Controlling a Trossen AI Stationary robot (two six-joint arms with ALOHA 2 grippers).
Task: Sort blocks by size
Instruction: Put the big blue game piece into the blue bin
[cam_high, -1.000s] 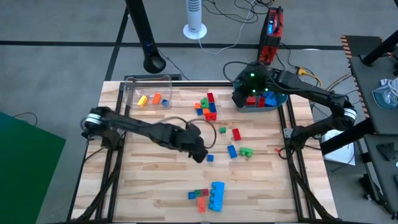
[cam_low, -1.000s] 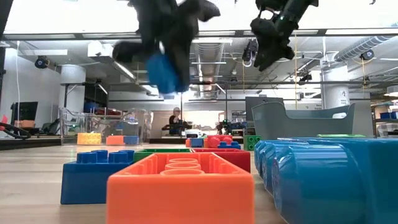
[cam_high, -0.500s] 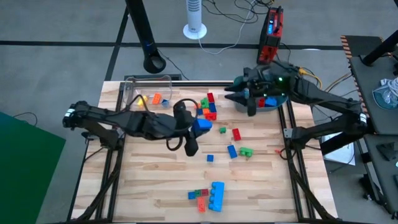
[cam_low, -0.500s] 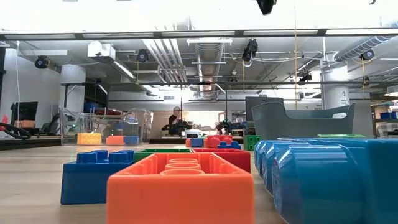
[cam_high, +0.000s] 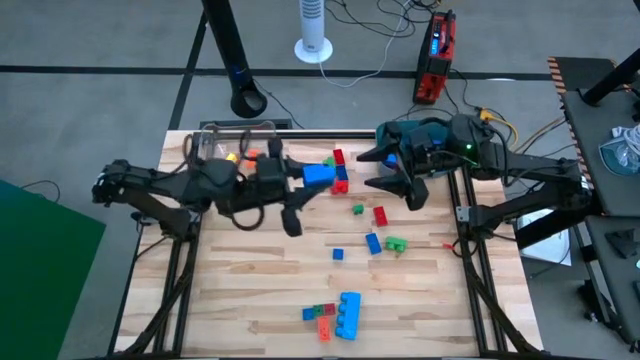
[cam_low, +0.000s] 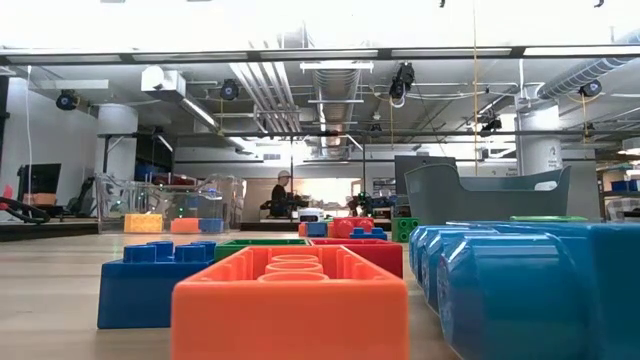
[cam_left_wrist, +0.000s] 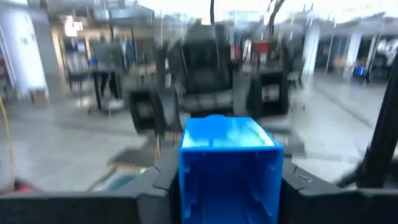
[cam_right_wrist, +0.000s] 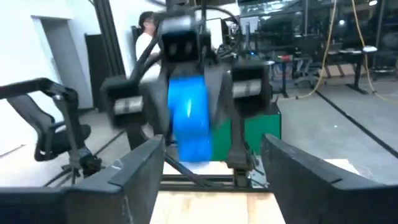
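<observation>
A chunky blue brick (cam_high: 318, 174) is clamped in the left gripper (cam_high: 312, 175), raised mid-table for handover; the right gripper (cam_high: 392, 171) is spread empty, facing it.

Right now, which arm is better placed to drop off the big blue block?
Left. The left gripper already holds the big blue block, raised over the table's far side. The right gripper is open and empty, facing it beside the teal tub.
</observation>
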